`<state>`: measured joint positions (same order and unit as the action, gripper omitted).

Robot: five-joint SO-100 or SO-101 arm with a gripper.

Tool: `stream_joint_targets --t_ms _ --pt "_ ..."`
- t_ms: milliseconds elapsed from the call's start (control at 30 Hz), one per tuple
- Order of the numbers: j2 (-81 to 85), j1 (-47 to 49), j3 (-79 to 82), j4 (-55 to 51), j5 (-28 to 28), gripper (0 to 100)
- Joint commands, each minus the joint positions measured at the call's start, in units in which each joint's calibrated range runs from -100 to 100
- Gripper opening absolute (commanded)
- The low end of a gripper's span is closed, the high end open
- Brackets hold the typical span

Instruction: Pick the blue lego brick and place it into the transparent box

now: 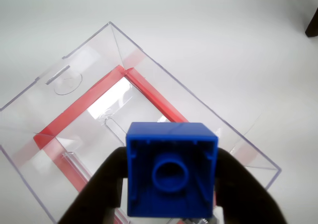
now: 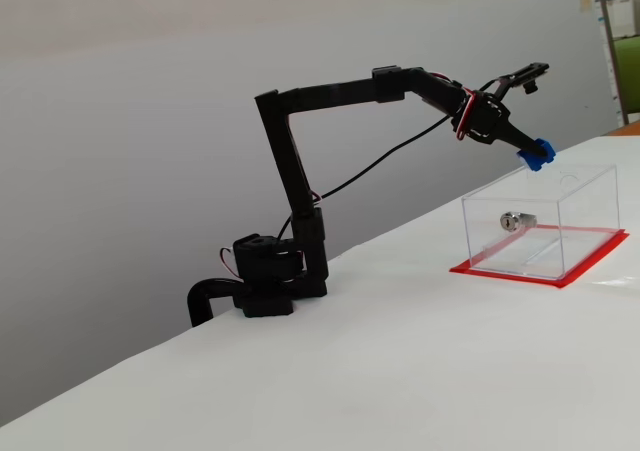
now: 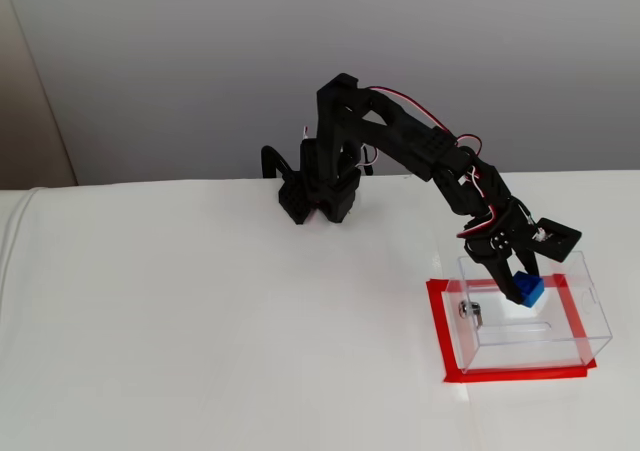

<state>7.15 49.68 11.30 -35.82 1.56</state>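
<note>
The blue lego brick [image 1: 171,170] fills the lower middle of the wrist view, its hollow underside facing the camera, held between my black fingers [image 1: 99,191]. My gripper [image 2: 537,155] is shut on the brick and hovers just above the open top of the transparent box [image 2: 575,186]. In both fixed views the brick [image 3: 528,290] hangs over the box. The box [image 3: 590,316] is clear plastic on a red base mat [image 3: 437,326], with a small silver lock [image 2: 517,220] on one wall. Nothing lies inside the box in the wrist view.
The arm's black base [image 2: 262,286] stands at the table's back edge [image 3: 150,183]. White table surface surrounds the box. A dark object [image 1: 313,25] shows at the right edge of the wrist view.
</note>
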Motion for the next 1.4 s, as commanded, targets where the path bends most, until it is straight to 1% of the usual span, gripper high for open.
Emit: stream_joint_targets --t_ms 0,500,567,667,733,1200,1367 --pt "0.45 0.41 -4.15 0.14 0.32 7" --pt "0.36 0.49 -4.06 0.14 0.63 8" --pt "0.36 0.49 -4.06 0.14 0.63 10" --pt "0.36 0.49 -4.06 0.14 0.37 16" --pt "0.36 0.49 -4.06 0.14 0.32 17" --pt "0.36 0.56 -3.88 0.14 0.32 18" --pt "0.36 0.56 -3.43 0.14 0.21 28"
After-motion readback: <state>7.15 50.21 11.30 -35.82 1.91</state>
